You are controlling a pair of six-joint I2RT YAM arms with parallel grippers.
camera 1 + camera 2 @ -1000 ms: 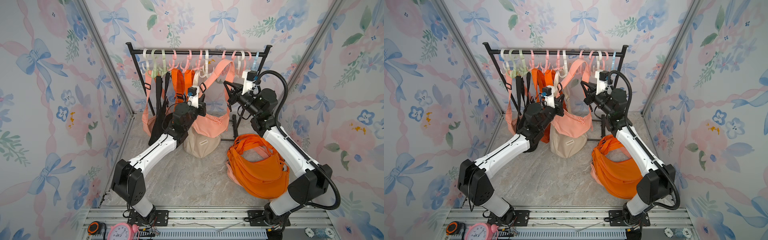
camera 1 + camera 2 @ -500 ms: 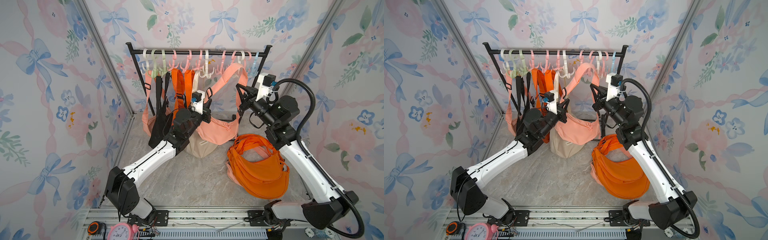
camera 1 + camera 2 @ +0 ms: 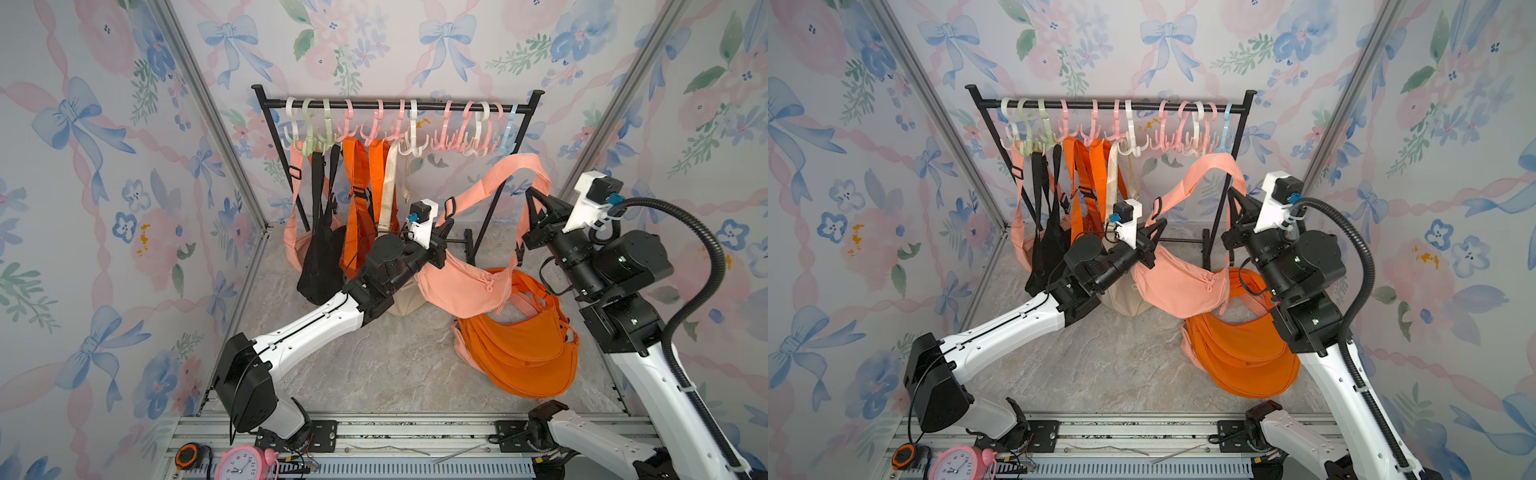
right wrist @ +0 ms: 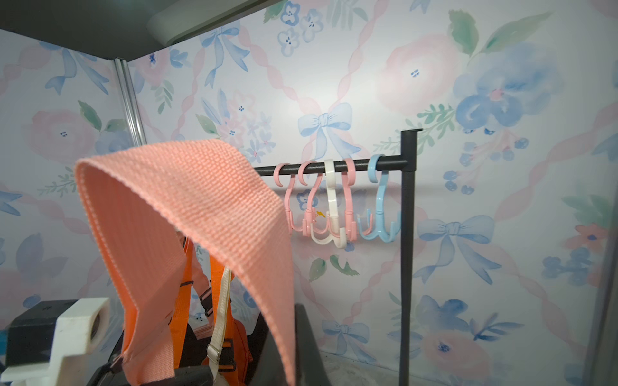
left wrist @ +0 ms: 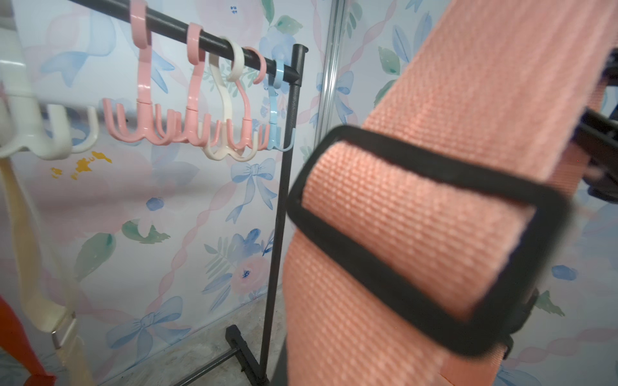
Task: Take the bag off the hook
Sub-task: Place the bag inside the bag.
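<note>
My left jaws are shut tight on the strap (image 3: 498, 174) of the pink bag (image 3: 461, 286). They hold it low down, by the black buckle (image 5: 428, 240), close to where the strap meets the bag. My right jaws are shut tight on the same strap, on its other side. Between my two arms the strap goes up in a big loop. The top of the loop is in the air, below the hooks (image 3: 473, 137) and not touching them. So the pink bag is off the hook. It hangs between my arms, in front of the black rack (image 3: 374, 106) and above the bench (image 3: 374, 365). Near it, under my right arm, a pile of orange bags (image 3: 523, 353) lies on the bench. On the side of my left arm, more bags hang from the rack. There is a black bag (image 3: 320, 266), an orange bag (image 3: 357, 208) and a cream bag (image 3: 405, 305) low behind my arm. By the front rail I see a pink clock (image 3: 241, 463) and a tape measure (image 3: 187, 455).
</note>
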